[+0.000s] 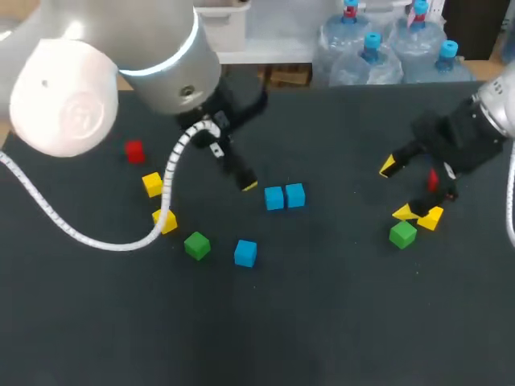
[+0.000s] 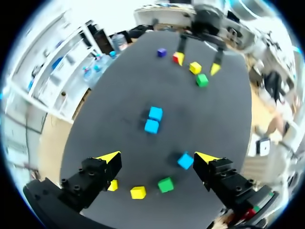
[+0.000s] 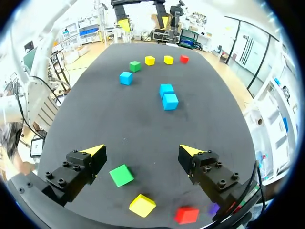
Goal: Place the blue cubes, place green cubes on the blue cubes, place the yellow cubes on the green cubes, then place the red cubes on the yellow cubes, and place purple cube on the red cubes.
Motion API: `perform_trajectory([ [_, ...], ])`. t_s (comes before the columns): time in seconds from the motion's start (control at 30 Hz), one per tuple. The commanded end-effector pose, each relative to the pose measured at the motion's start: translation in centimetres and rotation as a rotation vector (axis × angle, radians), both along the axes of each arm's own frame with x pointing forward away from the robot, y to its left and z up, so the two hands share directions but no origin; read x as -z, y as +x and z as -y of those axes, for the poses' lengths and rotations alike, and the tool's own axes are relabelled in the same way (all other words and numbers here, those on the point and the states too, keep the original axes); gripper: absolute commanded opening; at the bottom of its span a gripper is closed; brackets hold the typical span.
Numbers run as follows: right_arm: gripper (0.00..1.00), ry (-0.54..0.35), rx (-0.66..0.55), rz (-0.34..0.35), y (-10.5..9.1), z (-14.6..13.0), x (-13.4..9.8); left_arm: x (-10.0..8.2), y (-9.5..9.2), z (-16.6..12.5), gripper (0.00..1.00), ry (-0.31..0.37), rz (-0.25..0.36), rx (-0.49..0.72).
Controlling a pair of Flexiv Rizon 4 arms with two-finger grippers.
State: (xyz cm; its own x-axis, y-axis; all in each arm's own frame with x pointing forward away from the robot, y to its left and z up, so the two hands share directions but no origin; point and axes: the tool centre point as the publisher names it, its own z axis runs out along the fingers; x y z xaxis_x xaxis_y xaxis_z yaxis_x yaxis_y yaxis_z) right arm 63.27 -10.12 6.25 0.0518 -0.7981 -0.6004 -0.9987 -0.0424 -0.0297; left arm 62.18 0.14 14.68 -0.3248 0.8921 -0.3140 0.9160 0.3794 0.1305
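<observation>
Blue cube pair close together; third blue cube apart.

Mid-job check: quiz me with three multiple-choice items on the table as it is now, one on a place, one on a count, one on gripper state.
1. Which cube lies nearest the lone blue cube?
A) a green cube
B) a red cube
C) the purple cube

2. How many blue cubes are on the table?
A) two
B) three
C) five

3. How are the left gripper and right gripper?
A) both open, empty
B) left shut on a blue cube
C) right shut on a green cube

1 A: it sits just beside it, apart.
2 B: a close pair plus the lone one.
3 A: both sets of fingers stand wide apart, touching no cube.
</observation>
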Motion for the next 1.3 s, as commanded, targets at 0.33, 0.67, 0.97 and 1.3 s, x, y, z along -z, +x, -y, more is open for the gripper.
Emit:
perform_trajectory([
  [0.33,1.0,-0.077,0.026,-0.031,3.1,-2.0,-1.6,-0.5,-1.3,-1.8,1.0,-0.038,0.061,0.114],
  [0.67,1.0,-0.074,0.027,-0.041,2.6,-1.7,-1.4,-0.5,-1.3,-1.8,1.0,-0.038,0.061,0.114],
  [0.97,1.0,-0.074,0.027,-0.041,2.6,-1.7,-1.4,-0.3,-3.4,1.9,1.0,0.062,-0.061,0.279],
  [1.3,1.0,-0.074,0.027,-0.041,2.6,-1.7,-1.4,3.1,-10.0,3.1,1.0,0.174,-0.094,0.329],
])
